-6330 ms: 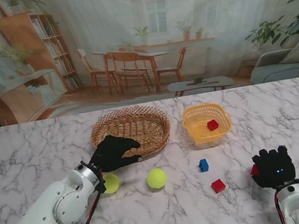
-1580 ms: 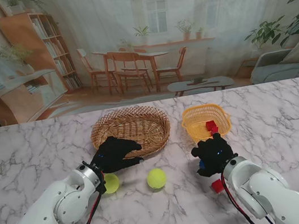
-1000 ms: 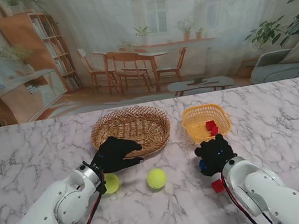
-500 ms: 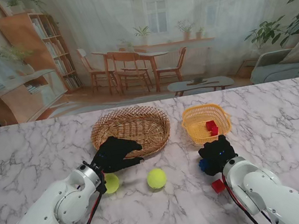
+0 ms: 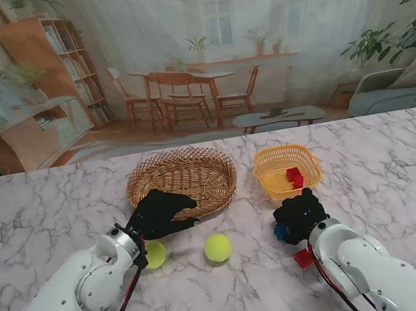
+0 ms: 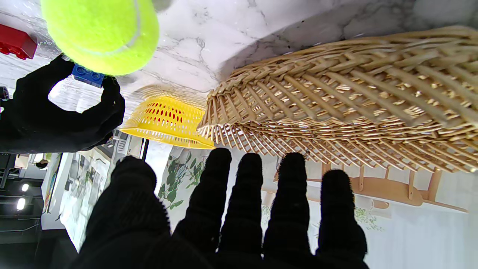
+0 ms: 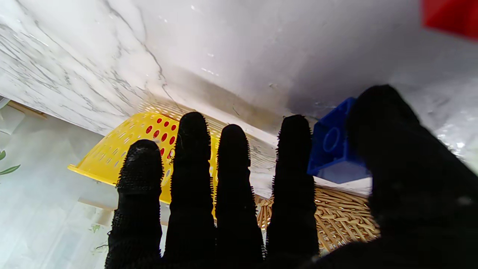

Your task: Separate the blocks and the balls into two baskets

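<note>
1. Right hand [image 5: 299,215] sits over the blue block [image 5: 281,231], thumb on one side and index finger on the other in the right wrist view, with the block [image 7: 333,144] touching both; the other three fingers [image 7: 194,168] are straight and apart. I judge the pinch is forming and cannot tell whether it bears weight yet, so squeeze thumb and index squarely on opposite faces before lifting.
2. Left hand [image 5: 159,212] hangs flat with fingers spread and nothing in it, beside the near rim of the wicker basket [image 5: 193,164]. It is best kept where it is while the right works, so the arms do not cross.
3. Marble table [image 5: 56,205] looks slick; a block pushed sideways would likely skate, so the closing force should go inward, not along the top.
4. Yellow basket [image 5: 308,158] stands just beyond the right hand, farther from me, with two red blocks [image 5: 295,177] in it. The carry is short: lift straight up to clear the rim, then move forward and let go over the middle.
5. Two tennis balls lie to the left, one [image 5: 217,247] in the open and one [image 5: 154,254] just under the left wrist; both belong in the wicker basket afterwards.
6. Red block [image 5: 303,258] lies close to the right wrist, nearer to me than the blue one; the forearm should rise without sweeping it.
</note>
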